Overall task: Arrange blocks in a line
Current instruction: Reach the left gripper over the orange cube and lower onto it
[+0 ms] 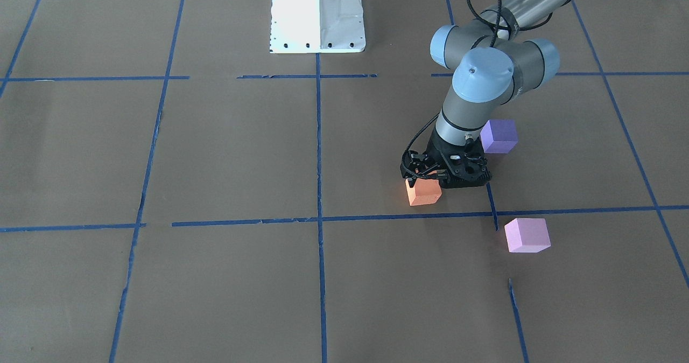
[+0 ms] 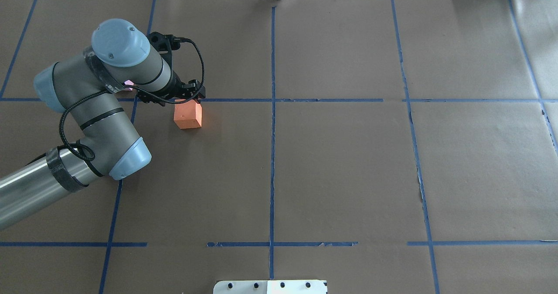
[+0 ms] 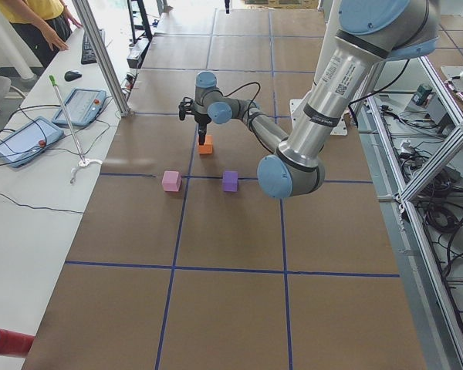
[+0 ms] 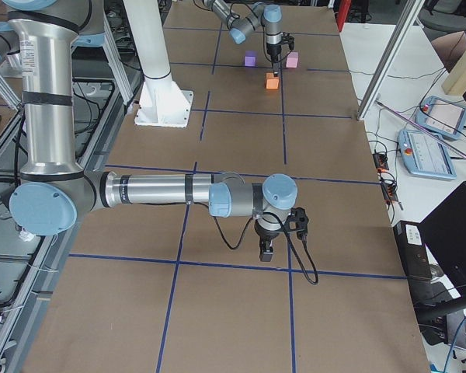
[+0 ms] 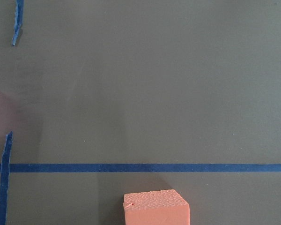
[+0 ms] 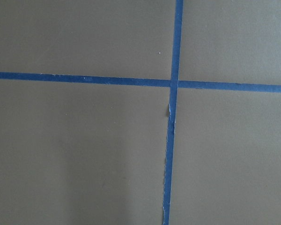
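The table (image 1: 215, 153) carries all three blocks near my left arm (image 1: 484, 77). My right arm (image 4: 163, 190) is well apart from them. The orange block (image 1: 423, 192), purple block (image 1: 499, 135) and pink block (image 1: 527, 235) form a triangle, so I judge that no line is made yet. My left gripper (image 1: 428, 179) hangs just over the orange block. I cannot tell its finger spacing, nor that of my right gripper (image 4: 266, 250).

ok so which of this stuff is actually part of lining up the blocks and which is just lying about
For the job: orange block, purple block, pink block, left tool.
Lying about: near pendant, far pendant, keyboard, mouse, all on the side bench.
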